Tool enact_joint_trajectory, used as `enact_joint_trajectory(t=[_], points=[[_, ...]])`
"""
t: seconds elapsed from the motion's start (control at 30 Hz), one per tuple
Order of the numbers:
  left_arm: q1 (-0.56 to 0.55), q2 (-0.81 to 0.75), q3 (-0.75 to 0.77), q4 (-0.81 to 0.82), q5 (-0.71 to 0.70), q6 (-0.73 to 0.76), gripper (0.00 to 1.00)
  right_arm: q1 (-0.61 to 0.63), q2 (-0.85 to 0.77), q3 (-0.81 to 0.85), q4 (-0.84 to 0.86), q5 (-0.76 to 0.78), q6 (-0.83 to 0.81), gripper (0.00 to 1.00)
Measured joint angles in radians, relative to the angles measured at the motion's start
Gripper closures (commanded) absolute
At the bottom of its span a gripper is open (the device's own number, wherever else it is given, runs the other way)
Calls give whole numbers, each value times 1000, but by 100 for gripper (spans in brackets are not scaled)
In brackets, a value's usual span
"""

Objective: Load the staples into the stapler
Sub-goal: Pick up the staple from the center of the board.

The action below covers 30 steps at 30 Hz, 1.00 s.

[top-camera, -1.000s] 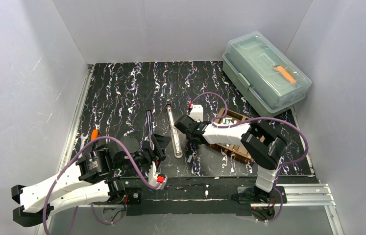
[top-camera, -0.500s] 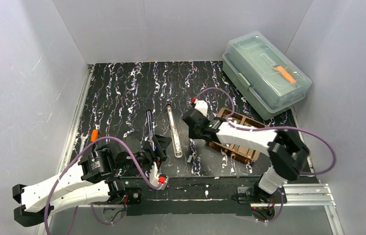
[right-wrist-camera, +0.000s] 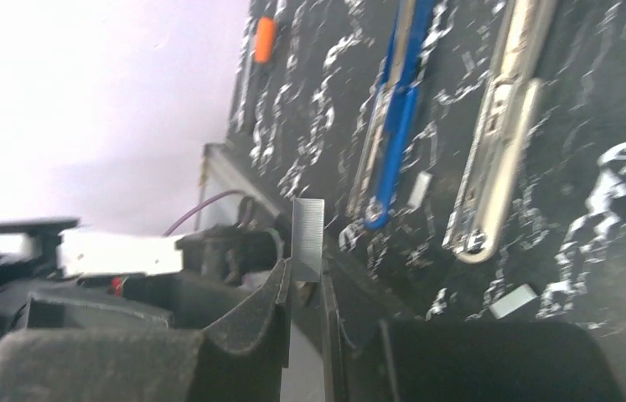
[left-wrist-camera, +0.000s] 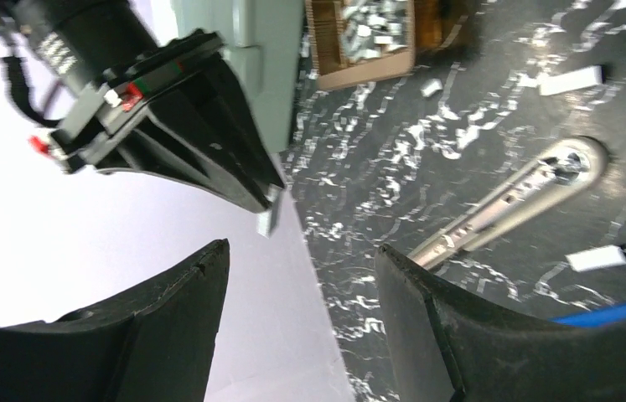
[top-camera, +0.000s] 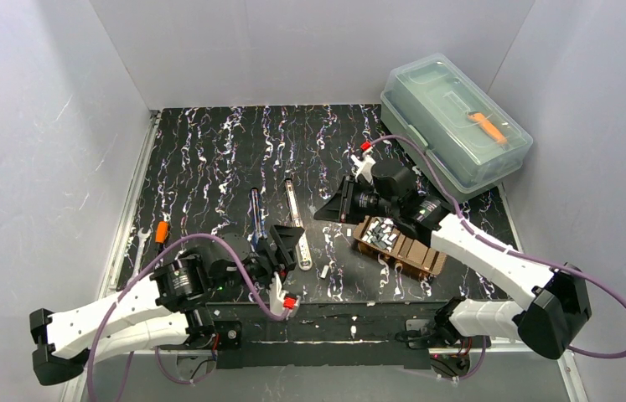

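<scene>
Two staplers lie opened side by side: a blue-and-black one (top-camera: 256,214) (right-wrist-camera: 393,126) and one with a silvery magazine rail (top-camera: 293,223) (right-wrist-camera: 500,126) (left-wrist-camera: 517,196). My right gripper (top-camera: 330,209) (right-wrist-camera: 307,280) hangs just right of the rail, shut on one ribbed grey staple strip (right-wrist-camera: 307,238) (left-wrist-camera: 268,220) that sticks out past its tips. More staples fill a brown box (top-camera: 399,244) (left-wrist-camera: 365,38). Loose strips (top-camera: 323,270) (left-wrist-camera: 571,79) (right-wrist-camera: 514,301) lie on the mat. My left gripper (top-camera: 286,241) (left-wrist-camera: 301,280) is open and holds nothing, at the rail's near end.
A lidded clear plastic bin (top-camera: 455,121) stands at the back right. A small orange item (top-camera: 161,230) (right-wrist-camera: 265,39) lies near the mat's left edge. Grey walls enclose the black marbled mat (top-camera: 209,159).
My right gripper closed on a staple strip near the mat and has lifted it up and back, the arm swinging right. My left gripper shifted slightly right, still open.
</scene>
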<state>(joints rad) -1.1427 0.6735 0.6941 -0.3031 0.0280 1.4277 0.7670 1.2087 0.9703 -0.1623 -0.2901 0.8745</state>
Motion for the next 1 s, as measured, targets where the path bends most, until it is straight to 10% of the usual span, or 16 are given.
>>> enact_joint_trajectory(t=[1.0], points=[[103, 100, -19, 391, 63, 166, 41, -89, -98, -249, 664, -424, 645, 95]])
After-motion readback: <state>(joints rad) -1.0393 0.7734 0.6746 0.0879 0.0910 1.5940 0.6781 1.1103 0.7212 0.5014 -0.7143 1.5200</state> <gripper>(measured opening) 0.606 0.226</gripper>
